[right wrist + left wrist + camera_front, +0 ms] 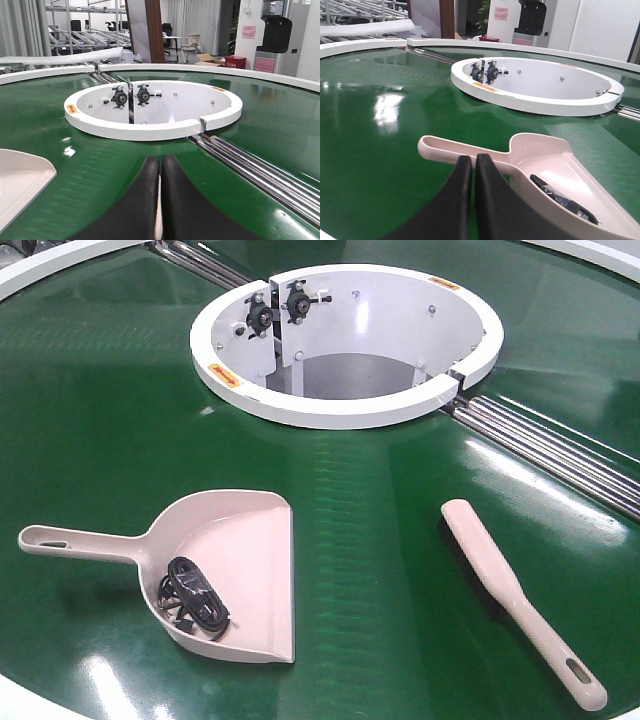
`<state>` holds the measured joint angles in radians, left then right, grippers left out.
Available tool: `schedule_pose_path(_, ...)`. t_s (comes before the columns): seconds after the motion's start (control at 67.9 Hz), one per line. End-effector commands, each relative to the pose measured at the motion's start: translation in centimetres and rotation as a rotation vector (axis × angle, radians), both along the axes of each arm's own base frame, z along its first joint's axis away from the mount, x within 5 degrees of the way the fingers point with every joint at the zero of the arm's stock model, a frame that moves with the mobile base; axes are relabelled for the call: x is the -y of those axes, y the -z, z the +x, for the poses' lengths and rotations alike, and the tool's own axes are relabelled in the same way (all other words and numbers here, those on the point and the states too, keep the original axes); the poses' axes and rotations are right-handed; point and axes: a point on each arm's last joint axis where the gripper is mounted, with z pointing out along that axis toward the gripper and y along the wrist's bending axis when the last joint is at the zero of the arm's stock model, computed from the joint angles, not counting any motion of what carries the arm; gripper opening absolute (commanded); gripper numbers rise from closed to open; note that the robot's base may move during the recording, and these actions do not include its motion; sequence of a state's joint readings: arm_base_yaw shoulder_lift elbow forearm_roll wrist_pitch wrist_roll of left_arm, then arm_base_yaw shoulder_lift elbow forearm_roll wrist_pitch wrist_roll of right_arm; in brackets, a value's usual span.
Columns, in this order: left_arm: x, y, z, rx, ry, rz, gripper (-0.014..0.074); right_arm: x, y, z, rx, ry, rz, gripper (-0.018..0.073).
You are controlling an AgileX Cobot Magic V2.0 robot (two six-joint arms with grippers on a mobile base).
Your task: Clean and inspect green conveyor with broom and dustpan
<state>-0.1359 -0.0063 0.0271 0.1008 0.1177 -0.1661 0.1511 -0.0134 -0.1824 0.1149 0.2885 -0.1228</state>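
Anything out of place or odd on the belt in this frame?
One thing: the dustpan already holds a tangle of black cable near its rear wall, odd debris for a sweep. The broom lies flat apart from it on the green conveyor. Nothing looks spilled or damaged.

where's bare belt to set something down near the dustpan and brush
Widest free patch: green conveyor between the dustpan mouth and the broom, up to the white ring. Also bare: the belt left of the ring, above the dustpan handle. Crowded: the metal rollers right of the ring, and the dustpan, holding a black cable.
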Motion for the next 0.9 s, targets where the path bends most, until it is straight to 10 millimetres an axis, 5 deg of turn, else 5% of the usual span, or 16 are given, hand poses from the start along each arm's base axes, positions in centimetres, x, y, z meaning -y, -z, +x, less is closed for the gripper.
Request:
schedule_pose_path(0.0,0.0,0.3,0.0,0.055,0.004,-0.018,-0.0008,0.1,-1.4,0.0,0.077,0.014,0.012,-0.0010)
schedule_pose_path(0.604,0.0,0.3,0.0,0.056,0.004,-0.019,-0.0008,0.2,-1.3,0.0,0.076,0.025,-0.060,-0.0010)
schedule_pose_path(0.707,0.0,0.3,0.0,0.056,0.004,-0.019,-0.0008,0.4,-0.2,0.3,0.046,0.060,-0.164,-0.0010)
schedule_pose_path(0.884,0.0,0.3,0.0,0.056,0.004,-0.019,-0.0008,1.1,3.1,1.0,-0.033,0.203,-0.094,-0.0010)
